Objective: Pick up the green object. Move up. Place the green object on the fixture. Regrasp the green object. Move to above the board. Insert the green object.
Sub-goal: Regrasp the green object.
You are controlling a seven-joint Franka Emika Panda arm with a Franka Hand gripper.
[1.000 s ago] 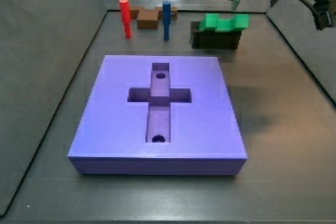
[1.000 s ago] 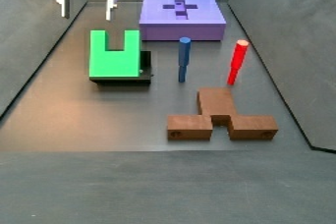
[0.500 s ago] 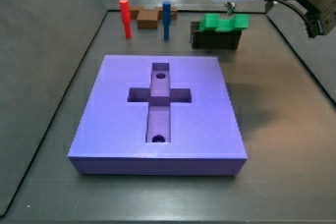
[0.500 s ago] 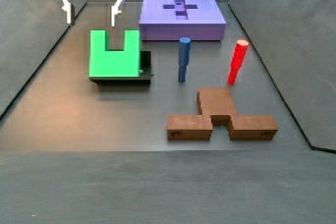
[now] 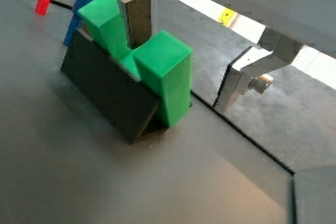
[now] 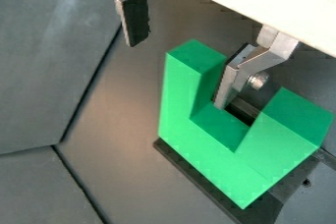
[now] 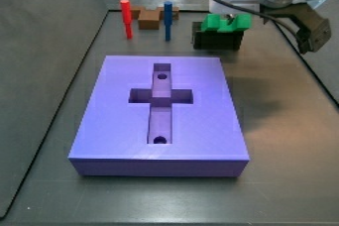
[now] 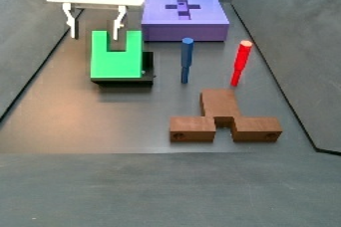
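The green object (image 8: 114, 58) is a bright U-shaped piece resting on the dark fixture (image 8: 146, 73), notch facing upward. My gripper (image 8: 98, 27) is open and low over it, straddling one arm of the U. One finger (image 6: 243, 76) reaches into the notch and the other finger (image 6: 133, 22) hangs outside that arm, clear of it. In a wrist view the green object (image 5: 147, 59) stands between the plates, with the gripper (image 5: 184, 71) around that arm. From the side, the gripper (image 7: 235, 11) sits on top of the green object (image 7: 225, 26); the lavender board (image 7: 166, 111) lies nearer.
A blue peg (image 8: 186, 60) and a red peg (image 8: 241, 64) stand upright to the right of the fixture. A brown block (image 8: 224, 123) lies nearer the front. The enclosure's dark side wall (image 8: 40, 52) runs close by the gripper's outer finger.
The gripper has come down and in toward the green object, from beside and above it to straddling one arm of the U. The green object has not moved.
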